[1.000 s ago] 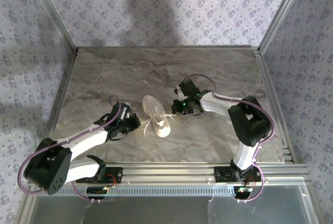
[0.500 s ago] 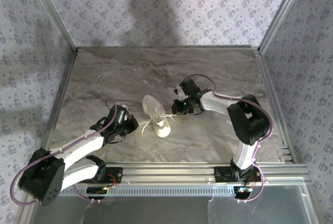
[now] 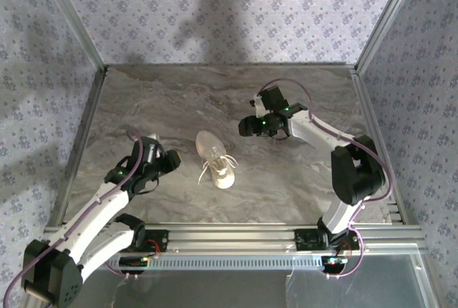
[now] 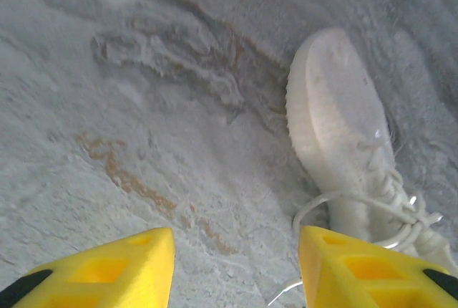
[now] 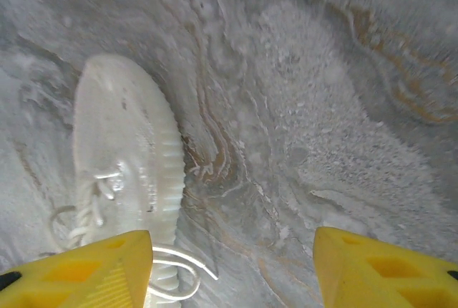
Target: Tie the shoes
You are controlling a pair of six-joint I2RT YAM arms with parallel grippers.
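Both left gripper [image 4: 236, 245] & right gripper [image 5: 232, 243] spread, empty, over marbled table [image 3: 164, 100] w/ sneaker [image 3: 215, 159]; walls [image 3: 215, 21] prob. wallpapered.

Matt marbled stone-look table [image 3: 164, 100], cream knit-cloth sneaker [image 3: 215, 158] with ribbed sole, smooth yellow plastic fingers [image 4: 122, 268]

Grey marbled tabletop [image 3: 179, 100] (brown-veined), with floral-papered walls [image 3: 236, 14] around it.

Lab test cell — aluminium frame rail [image 3: 236, 233], patterned walls [image 3: 236, 14], marble-look tabletop [image 3: 179, 100].
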